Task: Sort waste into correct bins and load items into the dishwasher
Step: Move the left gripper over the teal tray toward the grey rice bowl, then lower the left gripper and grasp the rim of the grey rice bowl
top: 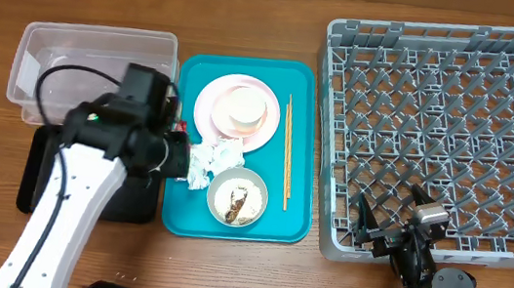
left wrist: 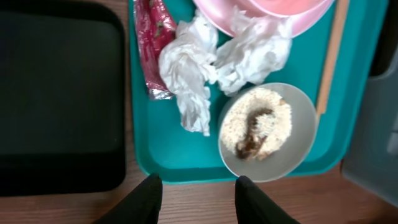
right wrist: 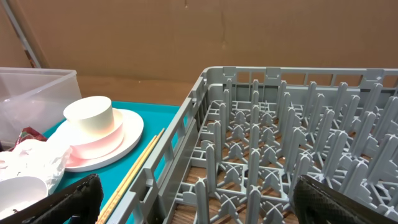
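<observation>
On the teal serving tray [top: 292,222] lie crumpled white napkins [top: 206,162], a red wrapper [left wrist: 151,46], a white bowl of rice with brown scraps [top: 237,199], a pink plate [top: 212,109] with a pinkish bowl [top: 240,109] and a white cup stacked on it, and chopsticks [top: 287,153]. My left gripper [top: 177,154] hovers open and empty above the tray's left side; its fingers [left wrist: 196,199] show below the napkins [left wrist: 186,78] and the rice bowl [left wrist: 267,130]. My right gripper [right wrist: 199,199] is open and empty at the front left corner of the grey dish rack [top: 444,138].
The clear tub [top: 90,60] stands at the back left. The black tray [top: 37,176] lies in front of it, partly under my left arm. In the right wrist view the rack's wall [right wrist: 186,124] stands between the gripper and the chopsticks [right wrist: 134,174].
</observation>
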Robot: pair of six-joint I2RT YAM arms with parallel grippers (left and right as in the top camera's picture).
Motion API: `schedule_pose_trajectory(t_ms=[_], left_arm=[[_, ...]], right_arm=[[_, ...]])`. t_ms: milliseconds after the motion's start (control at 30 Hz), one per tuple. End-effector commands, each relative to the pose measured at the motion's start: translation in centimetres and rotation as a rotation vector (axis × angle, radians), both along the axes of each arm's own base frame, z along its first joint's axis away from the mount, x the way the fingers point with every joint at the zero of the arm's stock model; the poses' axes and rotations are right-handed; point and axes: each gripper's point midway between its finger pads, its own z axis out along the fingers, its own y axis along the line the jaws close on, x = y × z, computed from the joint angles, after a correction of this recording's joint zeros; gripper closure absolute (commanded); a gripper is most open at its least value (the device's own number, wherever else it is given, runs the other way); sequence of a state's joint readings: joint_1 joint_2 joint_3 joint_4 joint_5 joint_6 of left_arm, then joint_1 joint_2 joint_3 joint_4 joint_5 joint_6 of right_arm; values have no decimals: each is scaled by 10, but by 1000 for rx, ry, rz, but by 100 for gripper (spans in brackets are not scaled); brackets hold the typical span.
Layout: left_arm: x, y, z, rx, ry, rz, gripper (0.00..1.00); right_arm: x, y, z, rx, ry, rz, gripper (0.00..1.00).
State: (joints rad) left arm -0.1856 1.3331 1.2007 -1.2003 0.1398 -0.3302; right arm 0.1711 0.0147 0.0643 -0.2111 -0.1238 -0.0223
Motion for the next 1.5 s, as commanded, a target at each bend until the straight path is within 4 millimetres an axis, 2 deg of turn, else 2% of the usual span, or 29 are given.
schedule_pose_trajectory(t_ms=[0,433,667,833,1033,1133,1167,1333,1467], left_arm=[[5,8,-19,118,49,77,58],[27,6,-74,176,172,89,55],[33,2,-95,174,206,85,56],[40,-2,-85,153,170,80,59],[48,-27,-41,58,49,8,61],[44,-41,-23,37,-10,-26,60],[35,-63,-17,24,-30,-76,59],[21,-105,-21,17,-45,-202,56],[14,-134,-25,-1,-53,-234,56]], right_arm=[[-1,1,3,1,-15,4,0],[-1,1,3,2,-15,4,0],[-1,1,3,1,-15,4,0],[-1,1,3,1,-15,4,0],[-1,1,3,1,-15,4,0],[-1,1,3,1,-15,4,0],[-1,1,3,2,-15,4,0],[-1,1,3,1,-15,4,0],[-1,1,3,1,-15,4,0]])
